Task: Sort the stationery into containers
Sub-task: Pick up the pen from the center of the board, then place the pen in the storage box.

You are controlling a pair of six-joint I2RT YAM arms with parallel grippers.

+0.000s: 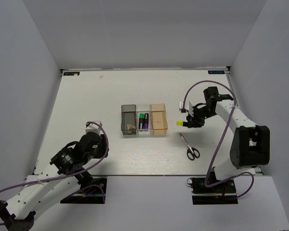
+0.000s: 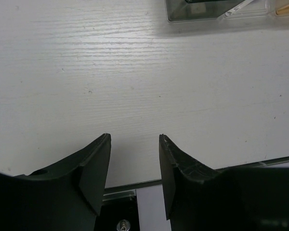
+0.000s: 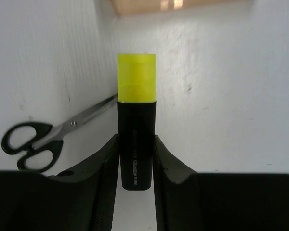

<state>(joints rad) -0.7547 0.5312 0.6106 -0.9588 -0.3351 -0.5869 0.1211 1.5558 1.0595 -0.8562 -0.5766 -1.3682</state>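
the right pincer (image 3: 135, 145) is clamped on the black barrel of the yellow-capped marker (image 3: 136, 115). it grips low on the body, so the translucent yellow cap juts forward, free to lead into a bin. the marker is held just right of the orange-tan bin (image 1: 159, 126) and seems lifted off the surface (image 2: 135, 72), though i can't be sure. the barrel is smooth, squarish plastic with small printed lettering, so flat pads should hold it steadily.

the black-handled scissors (image 1: 189, 147) lie flat and closed on the white, faintly wood-grained surface, near the held marker, with the metal blades pointing toward the bins. the three thin-walled bins touch in a row: the smoky grey bin (image 1: 128, 108) holds a small tan eraser (image 1: 130, 127), and the clear bin (image 1: 143, 106) holds the green-capped marker (image 1: 141, 119).

the left pincer (image 2: 134, 139) stands apart over bare surface, holding nothing, probably parked out of the way.
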